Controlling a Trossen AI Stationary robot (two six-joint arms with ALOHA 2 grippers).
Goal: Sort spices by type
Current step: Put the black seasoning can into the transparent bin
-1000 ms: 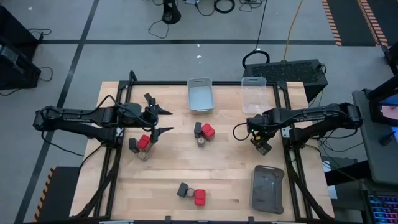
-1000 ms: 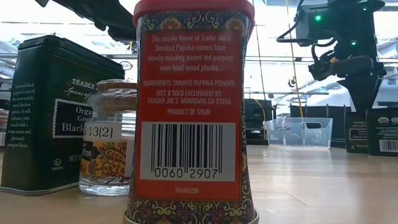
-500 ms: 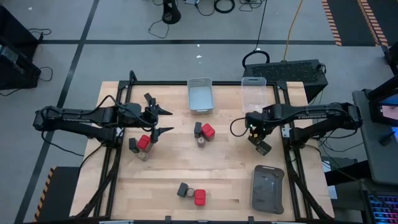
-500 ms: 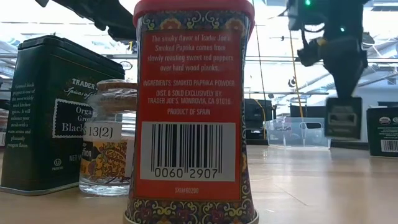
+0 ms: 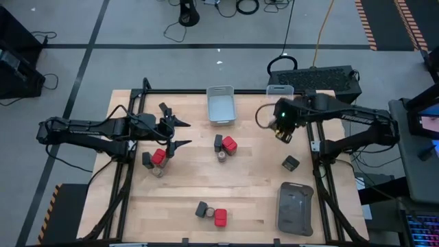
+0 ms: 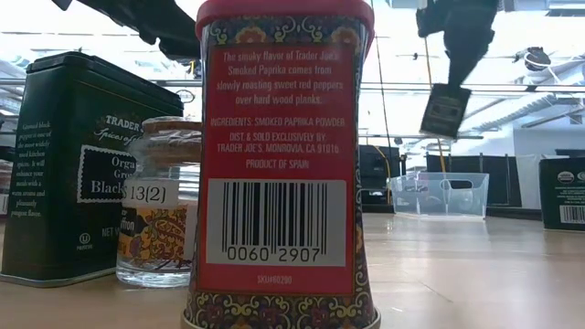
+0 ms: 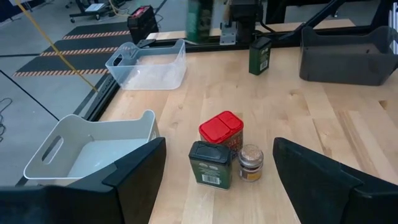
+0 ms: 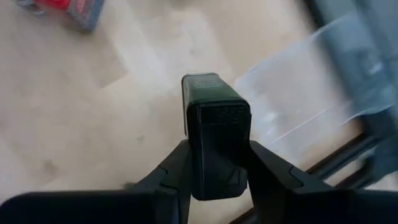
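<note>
Carrying a small dark green rectangular spice tin (image 8: 214, 134) clamped between its fingers, the right pincer (image 5: 282, 130) hangs above the worktop (image 5: 247, 185) just beside the clear plastic bin (image 7: 148, 65), probably because the dark tins are meant to collect there. Another dark tin (image 5: 291, 163) stands alone near the flat dark grey tray (image 5: 295, 208). The left pincer (image 5: 177, 133), spread wide and holding nothing, waits beside a mixed cluster including a red-capped blocky container (image 5: 158, 157).
</note>
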